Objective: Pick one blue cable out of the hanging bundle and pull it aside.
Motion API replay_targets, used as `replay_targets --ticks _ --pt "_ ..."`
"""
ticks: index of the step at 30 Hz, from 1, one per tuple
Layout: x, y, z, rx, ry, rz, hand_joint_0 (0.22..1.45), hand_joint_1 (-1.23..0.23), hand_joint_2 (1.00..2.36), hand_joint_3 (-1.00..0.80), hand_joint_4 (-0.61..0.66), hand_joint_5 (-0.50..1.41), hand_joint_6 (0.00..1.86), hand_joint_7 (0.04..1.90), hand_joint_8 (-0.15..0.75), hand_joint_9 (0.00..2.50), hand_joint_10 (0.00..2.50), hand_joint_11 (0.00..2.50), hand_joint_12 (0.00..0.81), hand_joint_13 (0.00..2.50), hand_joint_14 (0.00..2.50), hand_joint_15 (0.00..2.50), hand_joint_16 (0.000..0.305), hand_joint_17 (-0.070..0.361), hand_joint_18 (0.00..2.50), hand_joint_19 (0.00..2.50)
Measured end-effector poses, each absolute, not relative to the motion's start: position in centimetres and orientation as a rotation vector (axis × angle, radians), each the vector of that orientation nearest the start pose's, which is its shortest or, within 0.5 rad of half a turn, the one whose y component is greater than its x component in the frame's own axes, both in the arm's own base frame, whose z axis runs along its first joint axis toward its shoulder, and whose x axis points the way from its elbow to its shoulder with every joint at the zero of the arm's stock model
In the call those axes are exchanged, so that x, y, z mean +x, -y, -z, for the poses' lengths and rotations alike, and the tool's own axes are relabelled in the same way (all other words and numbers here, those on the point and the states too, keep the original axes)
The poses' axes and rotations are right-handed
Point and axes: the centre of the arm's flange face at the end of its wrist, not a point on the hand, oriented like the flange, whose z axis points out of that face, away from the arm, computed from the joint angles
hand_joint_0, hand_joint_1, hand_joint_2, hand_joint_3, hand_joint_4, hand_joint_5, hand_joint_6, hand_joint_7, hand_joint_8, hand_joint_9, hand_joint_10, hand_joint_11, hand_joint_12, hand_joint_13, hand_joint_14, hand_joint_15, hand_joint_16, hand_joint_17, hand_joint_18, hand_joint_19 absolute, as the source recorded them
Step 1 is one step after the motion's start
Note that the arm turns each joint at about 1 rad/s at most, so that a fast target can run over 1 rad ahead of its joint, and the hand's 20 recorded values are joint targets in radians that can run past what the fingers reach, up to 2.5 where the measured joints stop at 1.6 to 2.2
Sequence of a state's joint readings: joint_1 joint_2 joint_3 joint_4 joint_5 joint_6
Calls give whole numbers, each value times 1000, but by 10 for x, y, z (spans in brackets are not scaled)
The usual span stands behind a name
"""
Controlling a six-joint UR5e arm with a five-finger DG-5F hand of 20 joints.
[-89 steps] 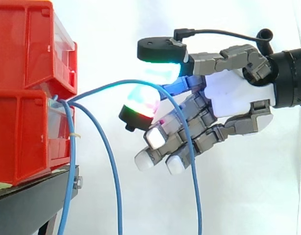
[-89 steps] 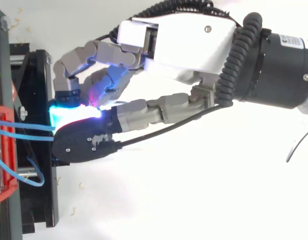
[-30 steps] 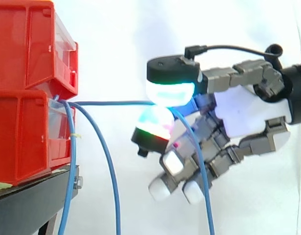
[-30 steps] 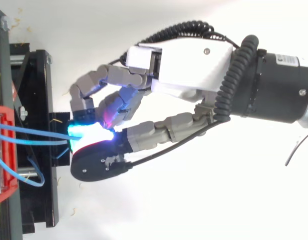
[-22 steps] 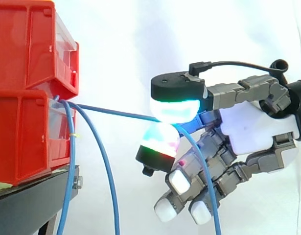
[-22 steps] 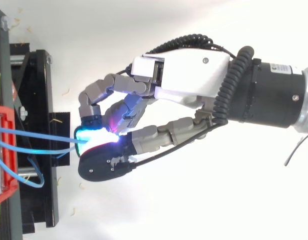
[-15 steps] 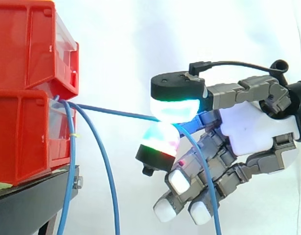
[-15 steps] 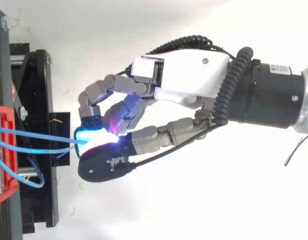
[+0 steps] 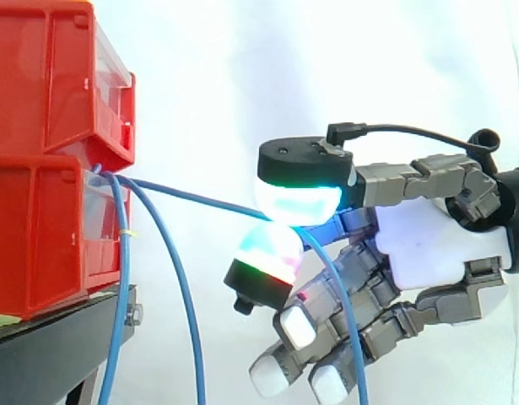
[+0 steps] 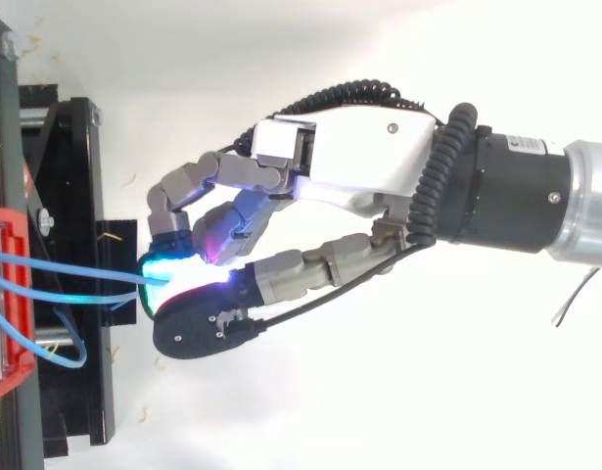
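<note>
White curtain backs the work, and against it one blue cable [image 9: 200, 200] runs almost straight from the lower red bin [image 9: 40, 236] rightward and slightly down to the hand [image 9: 428, 245]. The hand pinches it between two glowing fingertip pads [image 9: 297, 201]. Past the pinch it drops across the curled fingers. The remaining blue cables [image 9: 181, 287] hang loose beside the bin, over the black stand [image 9: 40, 354], well apart from the hand. A pull rightward along that line should widen the gap.
</note>
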State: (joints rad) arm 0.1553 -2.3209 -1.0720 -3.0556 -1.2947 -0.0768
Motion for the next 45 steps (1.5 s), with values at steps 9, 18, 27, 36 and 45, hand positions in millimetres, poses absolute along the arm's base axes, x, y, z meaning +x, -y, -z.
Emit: replay_targets --ticks 9,18,27,36,45 --pt "766 42 -262 1278 -1278 -971 605 -674 1009 91 64 -132 930 1374 353 850 20 738 398 688 18 467 59 134 727 474" --pt "755 41 -235 1298 -1313 -949 603 -667 1007 90 76 -130 931 1360 355 848 19 742 395 696 18 491 60 134 704 479" --pt "746 39 -205 1280 -1292 -971 607 -674 1005 88 75 -127 932 1333 359 837 18 737 393 721 18 524 61 137 682 463" --pt "747 35 -198 1249 -1256 -1004 608 -677 1004 90 73 -126 932 1328 359 837 19 740 392 733 17 531 61 137 678 473" --pt "747 35 -198 1247 -1253 -1003 608 -677 1004 91 74 -126 931 1327 361 844 17 730 395 739 18 529 61 137 685 472"
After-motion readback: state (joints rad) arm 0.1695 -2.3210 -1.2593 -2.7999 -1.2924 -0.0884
